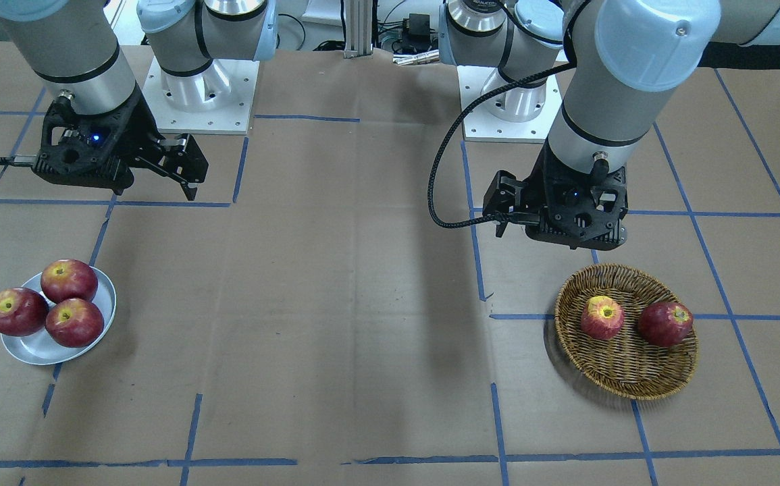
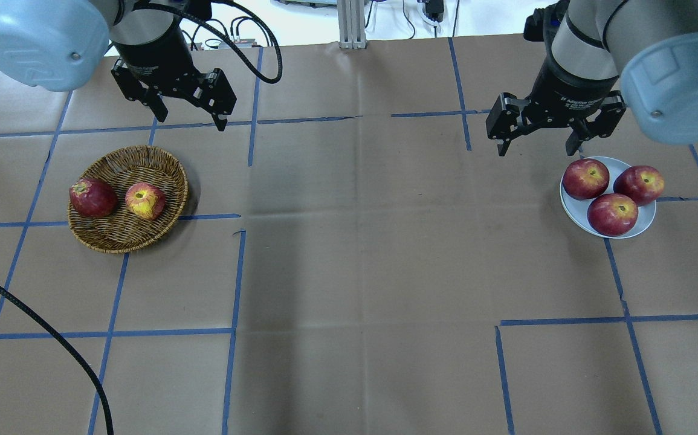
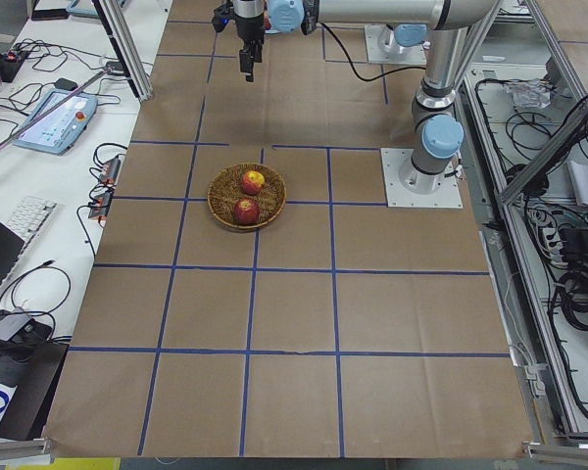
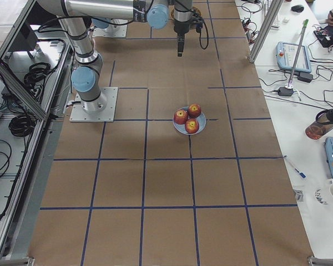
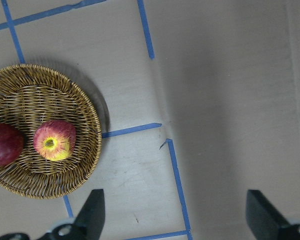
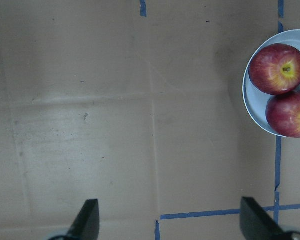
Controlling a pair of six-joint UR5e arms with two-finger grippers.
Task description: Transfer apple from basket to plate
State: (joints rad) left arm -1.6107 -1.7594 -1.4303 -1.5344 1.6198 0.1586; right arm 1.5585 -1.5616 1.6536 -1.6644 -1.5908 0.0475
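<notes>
Closest to the front-facing camera are the two dishes, well apart on the table (image 1: 362,304), which is covered with brown paper and crossed by blue tape lines. On the robot's right side is the plate (image 1: 38,347), white and glossy, and it carries three dark red apples (image 1: 74,322) packed close together. One of them sits at the outer edge and seems to hang over the rim; from these views I cannot tell if it also touches the paper.

On the robot's left side is the basket (image 1: 633,388), round and woven. The apple (image 1: 602,317) lies inside it, in the half toward the middle of the table, with its yellow stem hollow turned upward. Just beside it, with a small gap, lies a darker red apple (image 1: 664,323), also inside the basket.

A little farther, toward the robot, the two grippers hang above the table. The left gripper (image 2: 191,119) is near the basket, on the robot's side of its rim and not above the apple; its fingers are spread wide and nothing is between them. The right gripper (image 2: 537,145) is near the plate, on the side toward the table's middle, also with its fingers wide apart and empty.

Farthest are the two arm bases, each bolted on a light metal plate.
</notes>
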